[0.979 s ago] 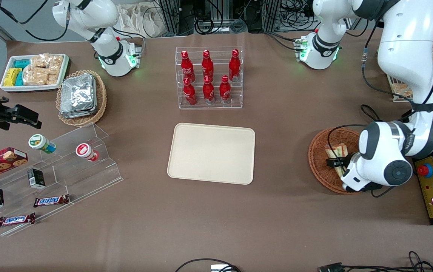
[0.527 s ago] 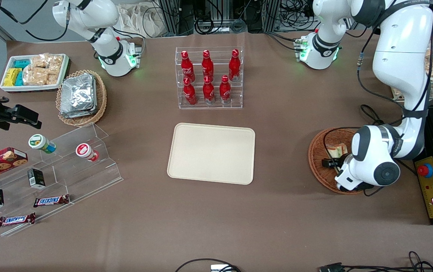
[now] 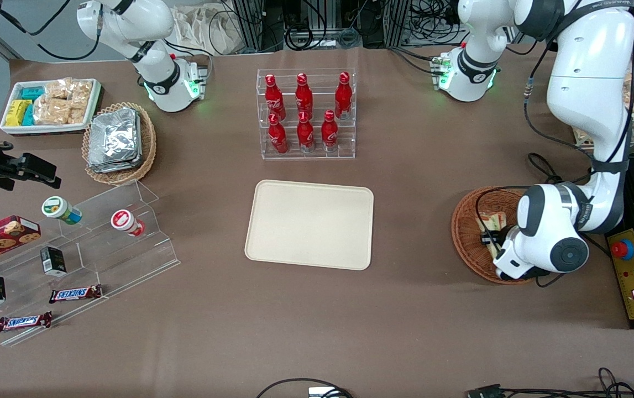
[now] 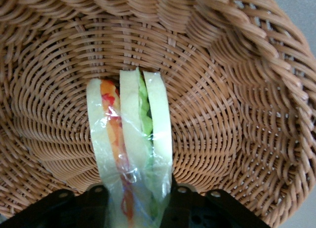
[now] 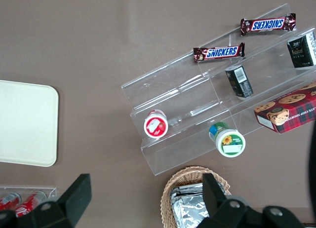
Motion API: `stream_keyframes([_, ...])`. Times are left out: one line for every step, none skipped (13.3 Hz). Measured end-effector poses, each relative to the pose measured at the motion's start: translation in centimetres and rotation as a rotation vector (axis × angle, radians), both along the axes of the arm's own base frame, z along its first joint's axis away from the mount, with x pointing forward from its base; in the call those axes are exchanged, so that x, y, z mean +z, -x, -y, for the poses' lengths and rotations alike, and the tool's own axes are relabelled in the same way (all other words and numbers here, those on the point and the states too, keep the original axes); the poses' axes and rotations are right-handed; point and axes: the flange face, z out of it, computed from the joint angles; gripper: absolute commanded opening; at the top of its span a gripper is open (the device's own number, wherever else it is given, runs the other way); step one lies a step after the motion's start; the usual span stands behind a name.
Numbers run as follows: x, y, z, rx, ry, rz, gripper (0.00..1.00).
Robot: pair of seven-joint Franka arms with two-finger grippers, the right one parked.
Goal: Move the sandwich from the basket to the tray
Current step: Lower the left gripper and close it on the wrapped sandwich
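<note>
The reddish-brown wicker basket (image 3: 460,226) stands toward the working arm's end of the table. My left gripper (image 3: 488,241) reaches down into it, under the arm's white wrist. The clear-wrapped sandwich (image 3: 492,221) stands on edge in the basket (image 4: 222,114). In the left wrist view the sandwich (image 4: 131,139) shows white bread with orange and green layers, and my gripper (image 4: 134,193) is shut on its near end, one black finger pressing each side. The cream tray (image 3: 309,224) lies bare at mid-table, well apart from the basket; its corner also shows from the parked wrist (image 5: 24,124).
A clear rack of red bottles (image 3: 305,113) stands farther from the front camera than the tray. A stepped acrylic shelf with snacks (image 3: 101,243), a tan basket of foil packs (image 3: 119,142) and a white snack tray (image 3: 50,105) lie toward the parked arm's end. A yellow emergency-stop box (image 3: 632,276) sits beside the basket.
The wrist moved mainly down into the basket, with only a slight shift sideways. Less of the sandwich shows now, with the gripper lower around it.
</note>
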Motion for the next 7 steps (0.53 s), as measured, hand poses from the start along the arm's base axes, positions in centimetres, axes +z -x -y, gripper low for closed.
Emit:
stream_keyframes([0.2, 0.0, -0.1, 0.001, -0.001, 0.002, 0.14])
stream_keyframes([0.8, -0.1, -0.1, 0.002, -0.001, 0.005, 0.14])
stream_keyframes([1.9, -0.1, -0.1, 0.002, -0.002, 0.003, 0.13])
stream_keyframes([3.7, -0.2, -0.1, 0.002, -0.004, 0.004, 0.13])
stream_keyframes([6.0, -0.2, -0.1, 0.000, -0.004, 0.013, 0.12])
stream_keyframes([8.4, -0.1, 0.2, -0.004, -0.003, 0.026, 0.10])
stream_keyframes([10.6, 0.2, 0.7, -0.013, -0.001, 0.040, 0.10])
